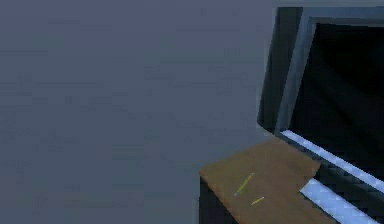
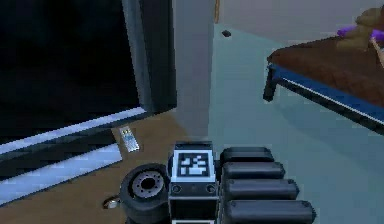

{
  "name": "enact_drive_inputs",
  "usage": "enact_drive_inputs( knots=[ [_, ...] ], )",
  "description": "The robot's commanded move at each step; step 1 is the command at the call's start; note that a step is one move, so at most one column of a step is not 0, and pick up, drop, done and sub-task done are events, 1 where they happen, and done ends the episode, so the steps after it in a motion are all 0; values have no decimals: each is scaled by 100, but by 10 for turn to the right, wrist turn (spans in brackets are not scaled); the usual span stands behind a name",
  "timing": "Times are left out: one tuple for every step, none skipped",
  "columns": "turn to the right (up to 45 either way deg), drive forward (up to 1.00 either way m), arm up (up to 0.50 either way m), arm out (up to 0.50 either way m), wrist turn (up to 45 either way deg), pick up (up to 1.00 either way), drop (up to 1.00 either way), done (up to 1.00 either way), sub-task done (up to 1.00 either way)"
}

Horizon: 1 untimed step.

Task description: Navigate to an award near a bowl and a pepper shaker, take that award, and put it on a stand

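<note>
A brown wooden stand (image 1: 262, 185) carries a large dark television (image 1: 345, 85) in the forward view's right. Two thin yellow sticks (image 1: 246, 187) lie on its top. In the arm side view the same stand top (image 2: 150, 150) runs under the television (image 2: 70, 60), with a small grey remote (image 2: 128, 140) lying on it. The arm's white marker square (image 2: 192, 165) sits at the bottom middle, and the gripper's (image 2: 140, 192) dark round body is just left of it, over the stand top. I cannot tell whether it holds anything.
A plain grey-blue wall (image 1: 110, 90) takes up the forward view's left. In the arm side view, teal floor (image 2: 250, 110) stretches to a low bed (image 2: 330, 70) with a brown cover and purple things (image 2: 355, 30) at the upper right.
</note>
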Motion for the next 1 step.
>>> enact_drive_inputs(
  knots=[
    [-150, 0, 0, 0, 0, 0, 0, 0, 0]
  ],
)
